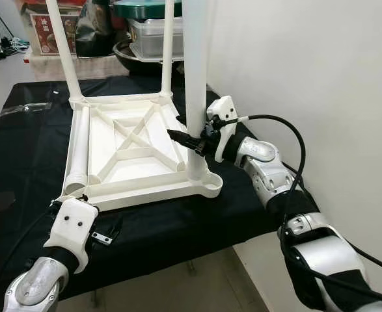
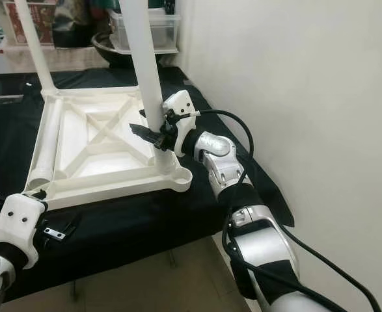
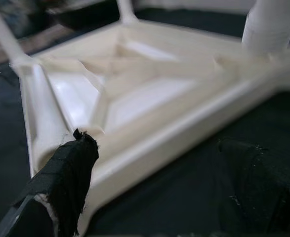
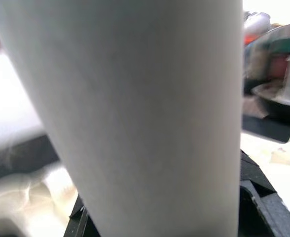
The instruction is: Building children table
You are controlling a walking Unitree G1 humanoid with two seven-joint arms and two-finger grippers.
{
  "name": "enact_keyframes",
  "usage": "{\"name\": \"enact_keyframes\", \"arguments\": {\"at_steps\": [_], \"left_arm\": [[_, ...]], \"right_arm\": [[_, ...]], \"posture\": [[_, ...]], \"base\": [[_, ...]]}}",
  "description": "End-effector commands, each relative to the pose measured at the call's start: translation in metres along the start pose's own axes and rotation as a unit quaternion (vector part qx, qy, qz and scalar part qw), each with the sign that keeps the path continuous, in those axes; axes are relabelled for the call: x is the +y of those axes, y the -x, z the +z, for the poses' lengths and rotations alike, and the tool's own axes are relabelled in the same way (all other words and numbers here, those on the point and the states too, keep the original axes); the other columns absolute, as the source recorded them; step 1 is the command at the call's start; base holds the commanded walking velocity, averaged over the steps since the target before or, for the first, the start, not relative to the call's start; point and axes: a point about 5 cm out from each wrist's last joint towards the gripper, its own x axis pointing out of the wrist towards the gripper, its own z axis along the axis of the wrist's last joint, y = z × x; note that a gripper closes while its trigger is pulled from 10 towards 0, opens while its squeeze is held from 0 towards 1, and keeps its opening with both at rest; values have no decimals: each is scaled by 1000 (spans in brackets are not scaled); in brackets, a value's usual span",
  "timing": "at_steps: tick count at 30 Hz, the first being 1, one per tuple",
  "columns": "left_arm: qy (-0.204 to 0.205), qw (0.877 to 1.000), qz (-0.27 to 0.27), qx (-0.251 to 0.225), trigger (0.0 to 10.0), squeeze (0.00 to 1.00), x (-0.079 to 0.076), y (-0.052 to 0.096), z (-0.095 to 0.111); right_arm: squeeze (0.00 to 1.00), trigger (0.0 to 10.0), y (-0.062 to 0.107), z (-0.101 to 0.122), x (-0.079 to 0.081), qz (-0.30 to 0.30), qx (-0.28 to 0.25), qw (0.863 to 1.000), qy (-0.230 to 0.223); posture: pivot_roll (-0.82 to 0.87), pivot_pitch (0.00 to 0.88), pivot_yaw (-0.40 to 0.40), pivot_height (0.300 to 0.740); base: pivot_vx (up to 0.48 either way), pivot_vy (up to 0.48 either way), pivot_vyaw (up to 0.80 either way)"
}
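Tabletop (image 1: 135, 140): inverted on black cloth (image 1: 21, 149). Right gripper (image 1: 189, 140): clamped on upright near leg (image 1: 196, 84). Left gripper (image 3: 154, 182): fingers apart at tabletop's near corner.

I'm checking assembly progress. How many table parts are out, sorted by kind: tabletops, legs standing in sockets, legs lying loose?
Tabletop, upside down: 1
Legs standing in sockets: 2
Leg held by the right gripper: 1
Loose leg lying on the tabletop: 1
Total: 5 parts
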Motion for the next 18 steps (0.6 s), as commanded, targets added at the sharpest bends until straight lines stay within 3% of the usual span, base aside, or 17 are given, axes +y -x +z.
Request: {"name": "enact_keyframes", "arguments": {"at_steps": [1,2,3,8,15,18], "left_arm": [[16,1000,2,-24,10000,0,-1,-5,7],[16,1000,2,-24,10000,0,-1,-5,7],[28,999,5,-41,10000,0,-1,-11,12],[30,999,9,-38,10000,0,-1,-12,11],[43,998,18,-47,10000,0,0,-11,12],[40,998,17,-54,10000,0,0,-10,13]], "right_arm": [[0,10000,3,6,-3,-59,-36,997,-31],[0,10000,3,6,-3,-59,-36,997,-31],[0,10000,6,5,-1,-97,-56,992,-55],[0,10000,7,1,4,-95,-55,992,-61],[0,10000,4,1,8,-102,-59,990,-83],[0,10000,5,3,11,-105,-56,990,-74]], "posture": [[120,0,-66,740],[120,0,-66,740],[111,0,-63,740],[109,0,-64,740],[114,0,-73,740],[113,0,-74,740]], "base": [[349,0,0],[349,0,0],[364,0,0],[207,0,0],[354,0,-674],[342,0,0]]}}
